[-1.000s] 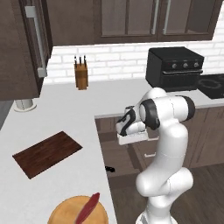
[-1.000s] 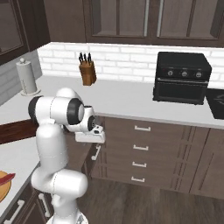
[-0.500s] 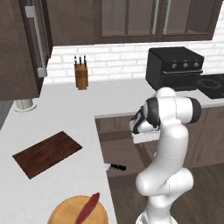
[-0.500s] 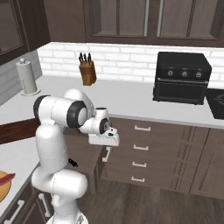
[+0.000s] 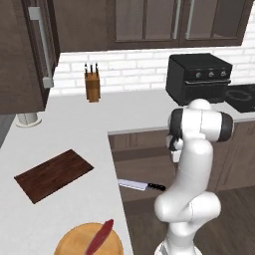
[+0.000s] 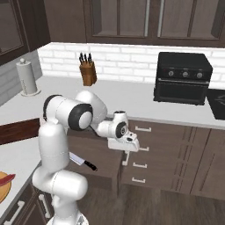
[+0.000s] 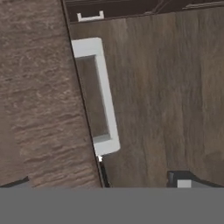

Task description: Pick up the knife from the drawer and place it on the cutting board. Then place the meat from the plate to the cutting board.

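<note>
The drawer (image 5: 142,172) is being left pulled out; the tool (image 6: 127,154), wide open and empty, is next needed over the knife (image 5: 141,186).

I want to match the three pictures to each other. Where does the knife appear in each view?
Left base view: the knife lies in the open drawer, at lower centre, left of the arm.
Right base view: the knife is at lower left, in the drawer, just right of the arm.
Hand view: not in it.
Shared landmark: the knife block on the counter by the brick wall.
</note>
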